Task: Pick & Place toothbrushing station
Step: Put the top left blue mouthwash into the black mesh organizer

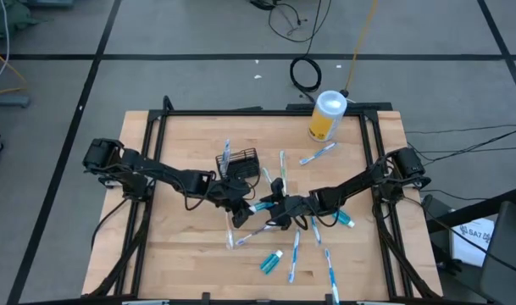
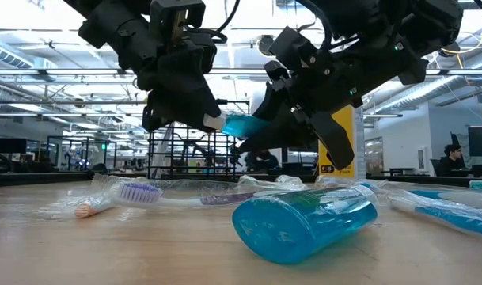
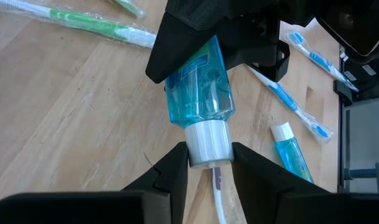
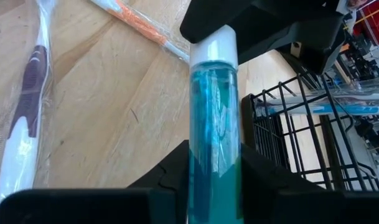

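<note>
The two grippers meet at the middle of the table over one small teal tube (image 3: 198, 93), which hangs in the air between them. The left gripper (image 3: 208, 163) has its fingers closed on the tube's white cap, one on each side. The right gripper (image 4: 215, 167) has its fingers clamped on the flat teal body of the same tube, which stands up out of its grip with the cap at the far end. In the low view the tube (image 2: 239, 124) is clear of the wood, bridged between the two dark heads.

This looks like a hand-over, or a re-grip, of one tube on its way to the black wire caddy (image 1: 243, 163). Which arm is giving and which is taking cannot be told. The next move calls for one gripper to let go while the other keeps a firm hold, then a short carry to the caddy.

The caddy stands just beyond the grippers, a little to the left, with at least one toothbrush (image 1: 226, 157) already standing in it; the right wrist view shows its wires close beside the held tube. Other toothbrushes and tubes lie scattered on the table (image 1: 173, 246), mostly near and to the right, with one more tube (image 2: 304, 223) lying close to the low camera.
</note>
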`<action>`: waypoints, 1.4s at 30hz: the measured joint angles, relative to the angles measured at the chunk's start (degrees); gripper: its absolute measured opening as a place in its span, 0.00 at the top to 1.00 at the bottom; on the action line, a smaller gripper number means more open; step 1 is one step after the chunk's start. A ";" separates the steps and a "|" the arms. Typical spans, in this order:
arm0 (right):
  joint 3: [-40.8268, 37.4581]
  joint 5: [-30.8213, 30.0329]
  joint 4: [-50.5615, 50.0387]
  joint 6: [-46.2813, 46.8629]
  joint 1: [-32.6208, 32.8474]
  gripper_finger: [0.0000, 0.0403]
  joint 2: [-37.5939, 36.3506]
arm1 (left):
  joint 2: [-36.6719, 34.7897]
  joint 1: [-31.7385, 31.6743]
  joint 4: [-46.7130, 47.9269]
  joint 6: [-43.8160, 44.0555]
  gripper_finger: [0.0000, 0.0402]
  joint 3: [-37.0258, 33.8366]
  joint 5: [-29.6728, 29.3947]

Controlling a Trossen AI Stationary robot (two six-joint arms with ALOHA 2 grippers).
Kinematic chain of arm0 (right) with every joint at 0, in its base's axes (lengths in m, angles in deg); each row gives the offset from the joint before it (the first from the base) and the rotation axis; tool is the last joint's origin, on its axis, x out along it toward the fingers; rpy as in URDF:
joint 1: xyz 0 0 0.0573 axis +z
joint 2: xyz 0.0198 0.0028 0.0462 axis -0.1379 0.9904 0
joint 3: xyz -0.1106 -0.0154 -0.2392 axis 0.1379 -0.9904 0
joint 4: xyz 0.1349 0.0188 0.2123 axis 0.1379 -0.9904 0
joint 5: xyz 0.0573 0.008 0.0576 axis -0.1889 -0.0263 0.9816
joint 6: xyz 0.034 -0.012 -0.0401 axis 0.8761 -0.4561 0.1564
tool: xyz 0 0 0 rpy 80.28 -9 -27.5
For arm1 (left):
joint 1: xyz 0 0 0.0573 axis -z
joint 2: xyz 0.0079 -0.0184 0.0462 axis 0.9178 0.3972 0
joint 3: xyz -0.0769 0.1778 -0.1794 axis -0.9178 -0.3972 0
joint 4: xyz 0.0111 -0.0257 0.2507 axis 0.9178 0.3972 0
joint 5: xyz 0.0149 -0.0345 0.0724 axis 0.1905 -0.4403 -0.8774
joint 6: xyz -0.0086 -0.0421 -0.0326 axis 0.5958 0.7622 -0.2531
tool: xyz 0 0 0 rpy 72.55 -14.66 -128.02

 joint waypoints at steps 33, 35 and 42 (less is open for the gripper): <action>-1.33 6.73 -6.04 7.49 0.53 0.80 -15.05 | -30.38 -1.99 12.39 -46.63 0.56 -0.19 -9.67; -3.58 10.66 1.28 7.52 -1.39 0.80 -17.12 | -33.92 -1.15 12.27 -52.07 0.56 -2.11 -10.14; -14.19 29.21 31.94 18.80 -10.31 0.80 -16.14 | -39.76 -0.56 -12.78 -54.80 0.55 -19.21 -9.45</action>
